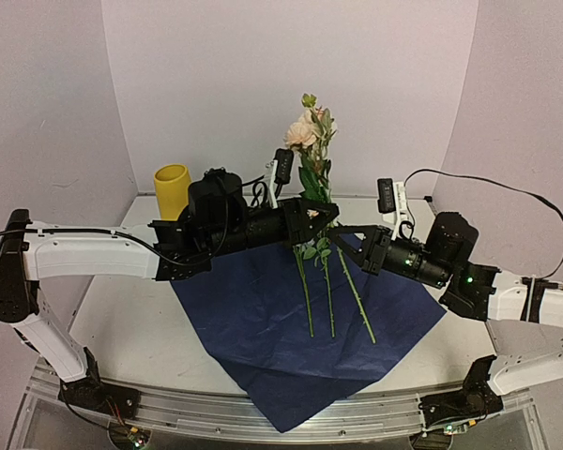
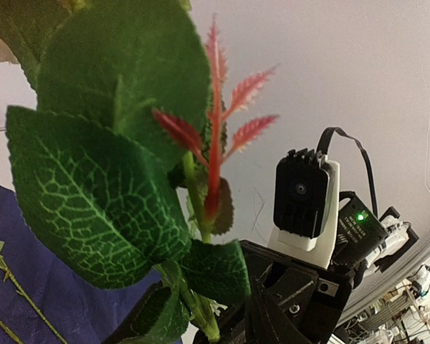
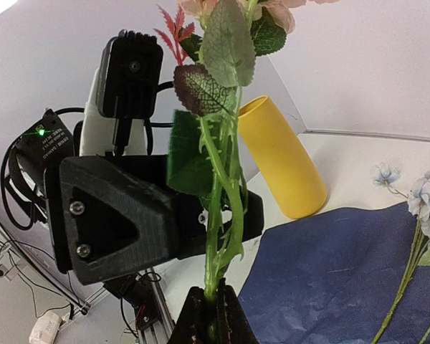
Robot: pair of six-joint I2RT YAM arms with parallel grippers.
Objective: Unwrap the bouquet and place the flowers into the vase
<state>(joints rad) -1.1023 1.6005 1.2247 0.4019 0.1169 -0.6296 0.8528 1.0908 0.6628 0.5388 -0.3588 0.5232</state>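
Right hand is pinched tight on the flowers, and the blooms stand up at its twelve o'clock! Left hand meets the same stems from nine o'clock, but I cannot tell whether it grips them. The vase stands upright on the counter, out at ten o'clock.

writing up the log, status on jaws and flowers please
Right jaws shut on upright flowers. Left jaws around same stems, grip unclear. Vase standing back left, left arm across the way. More stems on navy paper.
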